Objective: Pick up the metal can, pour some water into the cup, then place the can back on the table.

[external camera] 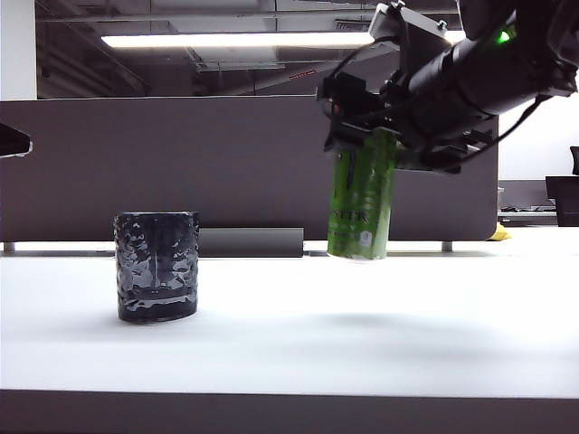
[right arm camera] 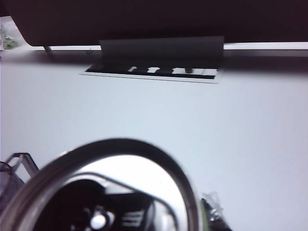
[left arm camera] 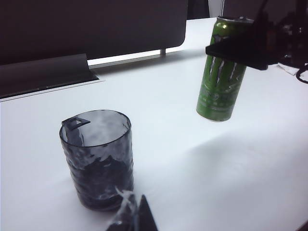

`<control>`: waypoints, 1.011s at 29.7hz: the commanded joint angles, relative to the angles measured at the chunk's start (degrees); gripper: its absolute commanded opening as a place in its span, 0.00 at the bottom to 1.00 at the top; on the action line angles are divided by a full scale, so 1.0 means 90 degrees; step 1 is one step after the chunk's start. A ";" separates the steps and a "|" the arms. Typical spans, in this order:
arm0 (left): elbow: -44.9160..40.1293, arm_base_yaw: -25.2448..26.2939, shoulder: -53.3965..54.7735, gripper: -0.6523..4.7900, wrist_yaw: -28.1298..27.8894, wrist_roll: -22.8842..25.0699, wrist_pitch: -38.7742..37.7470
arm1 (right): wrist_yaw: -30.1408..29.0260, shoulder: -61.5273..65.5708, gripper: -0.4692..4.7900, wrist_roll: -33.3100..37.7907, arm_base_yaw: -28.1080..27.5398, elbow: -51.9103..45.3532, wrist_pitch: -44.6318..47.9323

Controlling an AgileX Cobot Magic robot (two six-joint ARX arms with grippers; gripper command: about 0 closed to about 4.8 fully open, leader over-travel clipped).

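The metal can [external camera: 364, 203], bright green with silver rims, hangs slightly tilted just above the table [external camera: 289, 353], right of centre. My right gripper [external camera: 375, 136] is shut on its upper part. In the left wrist view the can [left arm camera: 219, 82] floats clear of its shadow under the dark right gripper [left arm camera: 240, 50]. The can's silver top rim [right arm camera: 120, 192] fills the lower left of the right wrist view. The cup [external camera: 156, 267], a dark dimpled tumbler, stands upright on the left, well apart from the can. My left gripper [left arm camera: 134, 214] is held up to the left of the cup [left arm camera: 98, 159], fingertips together.
A dark grey divider panel [external camera: 181, 163] backs the table. A low grey cable cover [external camera: 251, 241] lies at its foot behind the cup and can. The table's dark front edge [external camera: 289, 411] runs across the foreground. White tabletop lies between the cup and the can.
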 commanded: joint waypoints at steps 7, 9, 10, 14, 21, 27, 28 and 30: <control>0.0007 0.0002 0.0007 0.11 0.0002 0.0002 0.0085 | -0.0134 -0.0051 0.72 -0.0270 0.0323 0.0313 -0.0010; 0.0007 0.0002 0.0007 0.11 0.0002 0.0002 0.0085 | -0.0129 -0.0051 0.72 -0.0461 0.0437 0.0432 -0.0221; 0.0007 0.0002 0.0007 0.11 0.0002 0.0002 0.0083 | -0.0129 -0.0051 0.72 -0.0529 0.0491 0.0498 -0.0318; 0.0007 0.0002 0.0007 0.11 0.0002 0.0002 0.0087 | -0.0102 -0.0051 0.72 -0.0714 0.0617 0.0733 -0.0554; 0.0007 0.0007 0.0007 0.11 0.0002 0.0002 0.0085 | 0.0034 -0.0049 0.72 -0.0835 0.0641 0.0947 -0.0641; 0.0007 0.0007 0.0007 0.11 0.0002 0.0002 0.0085 | 0.0034 -0.0041 0.67 -0.1018 0.0644 0.1214 -0.0826; 0.0007 0.0010 0.0007 0.11 0.0002 0.0002 0.0085 | 0.0032 -0.0041 0.67 -0.1047 0.0644 0.1253 -0.0818; 0.0007 0.0010 0.0007 0.11 0.0002 0.0002 0.0085 | 0.0015 -0.0039 0.67 -0.1149 0.0641 0.1338 -0.0801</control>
